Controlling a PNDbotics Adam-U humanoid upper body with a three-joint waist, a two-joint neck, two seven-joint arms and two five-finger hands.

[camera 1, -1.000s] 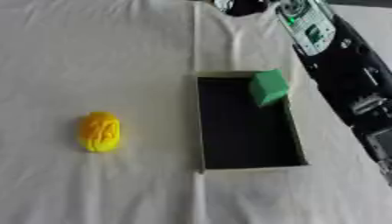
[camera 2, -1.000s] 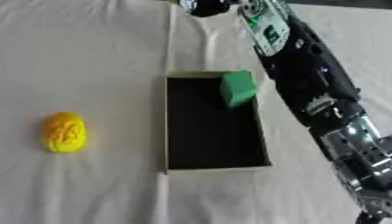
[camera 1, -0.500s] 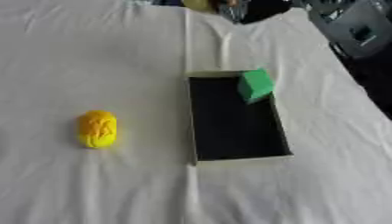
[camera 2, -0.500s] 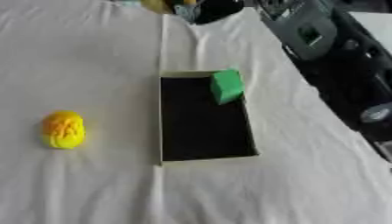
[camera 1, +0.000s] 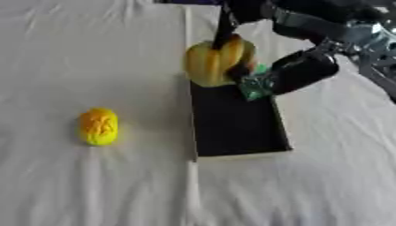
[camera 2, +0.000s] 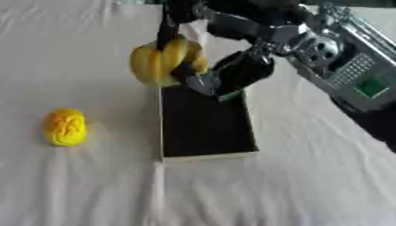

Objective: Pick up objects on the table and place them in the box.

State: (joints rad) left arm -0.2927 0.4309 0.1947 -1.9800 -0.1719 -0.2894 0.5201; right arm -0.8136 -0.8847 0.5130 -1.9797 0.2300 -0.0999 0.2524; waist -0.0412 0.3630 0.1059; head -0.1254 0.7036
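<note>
A ridged yellow-brown object (camera 1: 216, 62) hangs over the far end of the black open box (camera 1: 232, 126), with my right hand (camera 1: 298, 70) shut on it; the arm comes in from the upper right. Only a sliver of the green block (camera 1: 253, 89) inside the box shows, mostly hidden behind the hand. A bumpy yellow object (camera 1: 98, 126) lies on the cloth well to the left of the box. My left hand does not show in either view.
A white, wrinkled cloth (camera 1: 93, 185) covers the table. My right forearm (camera 2: 348, 75) with its silver parts crosses the upper right above the cloth.
My right hand has come in from the far edge with the ridged yellow-brown object and now holds it over the box's far end, covering the green block. The view has also shifted.
</note>
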